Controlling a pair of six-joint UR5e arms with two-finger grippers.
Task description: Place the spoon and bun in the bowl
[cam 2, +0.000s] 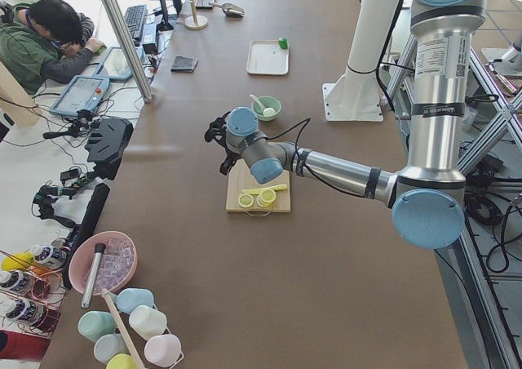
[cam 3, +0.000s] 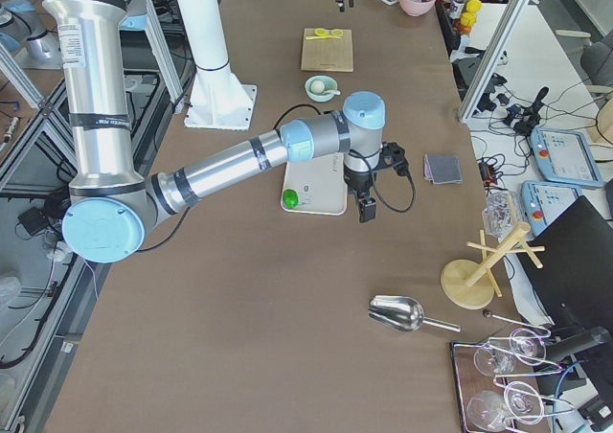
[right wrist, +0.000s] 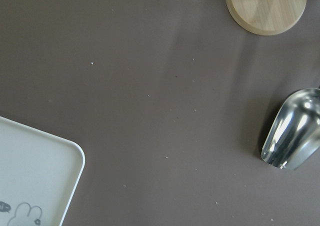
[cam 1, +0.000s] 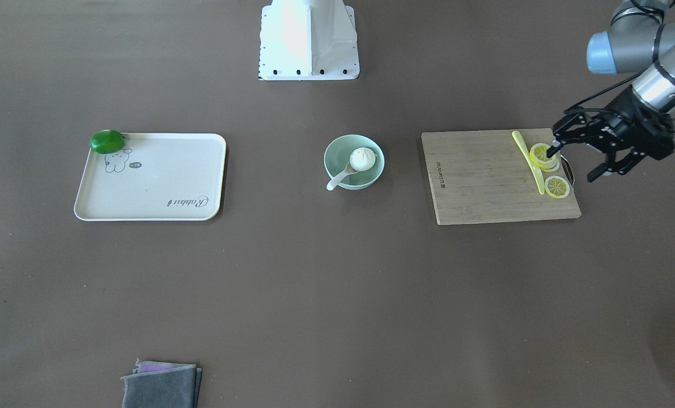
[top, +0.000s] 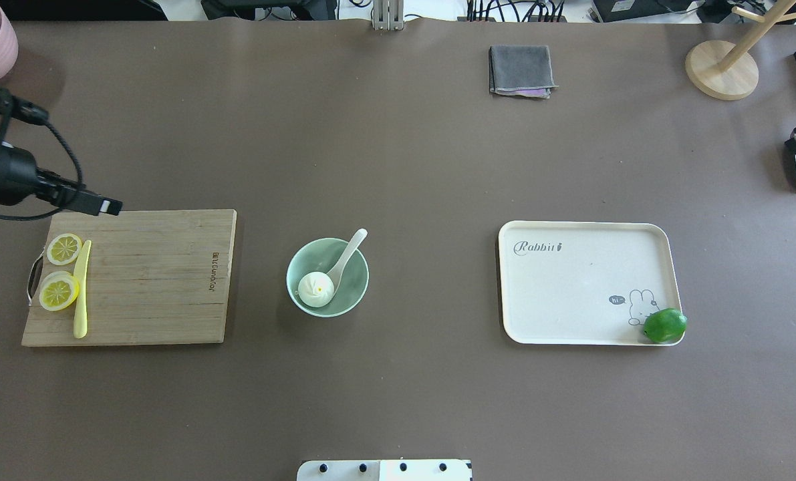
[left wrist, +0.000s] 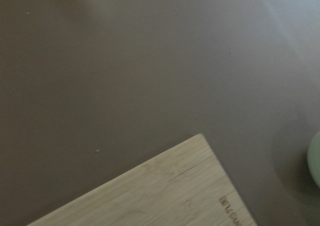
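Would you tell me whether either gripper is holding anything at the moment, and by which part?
The left gripper is open and holds nothing. The right gripper is also open and holds nothing.

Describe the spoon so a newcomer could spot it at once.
Find the mint-green bowl mid-table, between the wooden cutting board and the cream tray. The spoon leans inside it beside the bun, handle over the rim. It is glossy white, unlike the thin yellow knife on the board.
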